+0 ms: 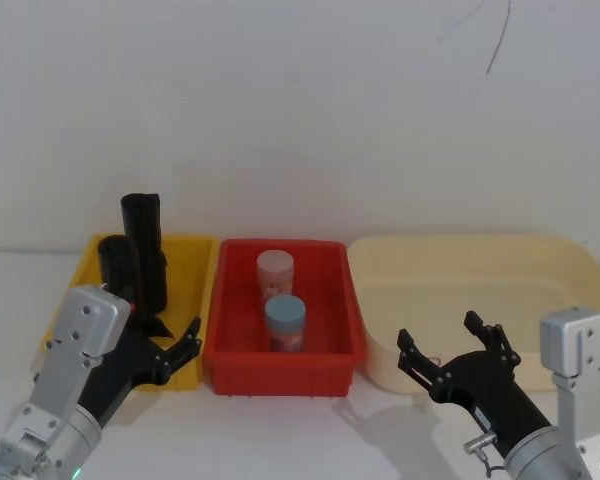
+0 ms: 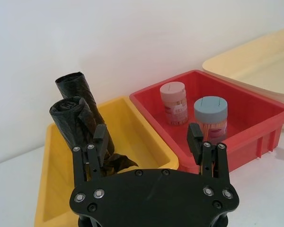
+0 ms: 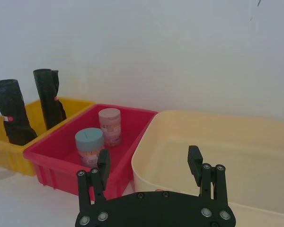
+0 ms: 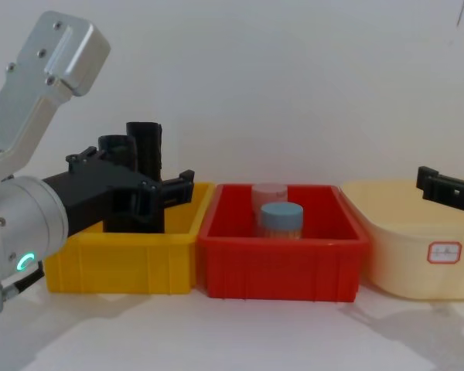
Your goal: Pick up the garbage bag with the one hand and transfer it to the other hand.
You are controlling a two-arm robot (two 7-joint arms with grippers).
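Left gripper [image 2: 147,135] fingers apart, at yellow bin [image 2: 57,179] front.
Bag [image 3: 9,111] upright in bin, close beside plain roll [image 3: 47,94].
Risk: fingers clamp wrong roll or both, or clip bin wall.
Right gripper [image 3: 149,158] fingers apart, near cream tub [image 3: 203,116].

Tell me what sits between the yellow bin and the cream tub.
The red bin, holding a pink jar and a blue-lidded jar, fills the stretch between the yellow bin and the cream tub, as the head view shows.
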